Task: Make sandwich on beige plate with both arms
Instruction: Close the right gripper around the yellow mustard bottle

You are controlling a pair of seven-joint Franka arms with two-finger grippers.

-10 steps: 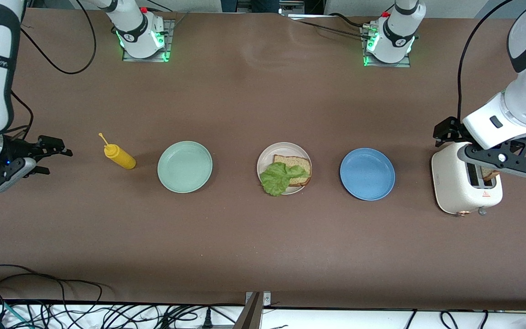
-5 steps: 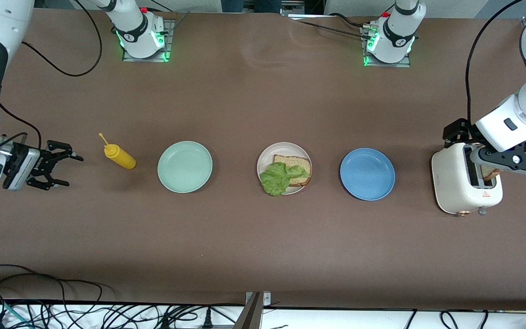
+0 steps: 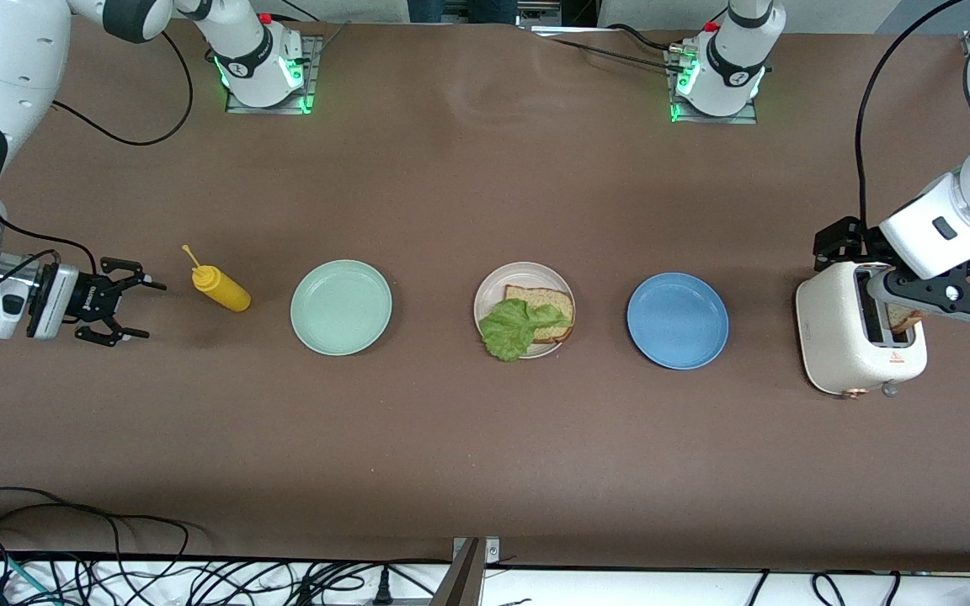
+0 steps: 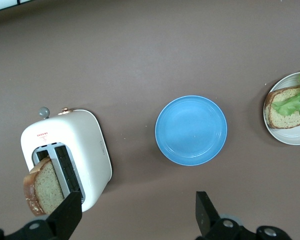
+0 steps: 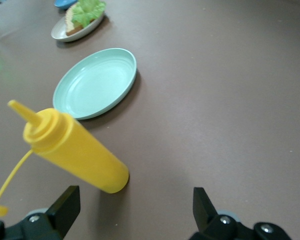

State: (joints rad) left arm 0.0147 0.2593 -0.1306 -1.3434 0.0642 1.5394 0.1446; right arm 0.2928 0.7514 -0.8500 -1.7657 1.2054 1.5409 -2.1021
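On the beige plate [image 3: 493, 290], mid-tabletop, one bread slice [image 3: 546, 305] is topped by a lettuce leaf [image 3: 514, 328] spilling past the rim at 7 o'clock. The second slice [image 4: 44, 186] is left standing in the toaster [image 3: 839, 337]. The left hand [image 4: 138, 212] is held released over the toaster; that slice could be jammed or crumbled by a skewed pinch. The right hand [image 3: 125, 301], released, is set at the mustard bottle's [image 3: 220, 288] 9 o'clock; the bottle could be knocked over.
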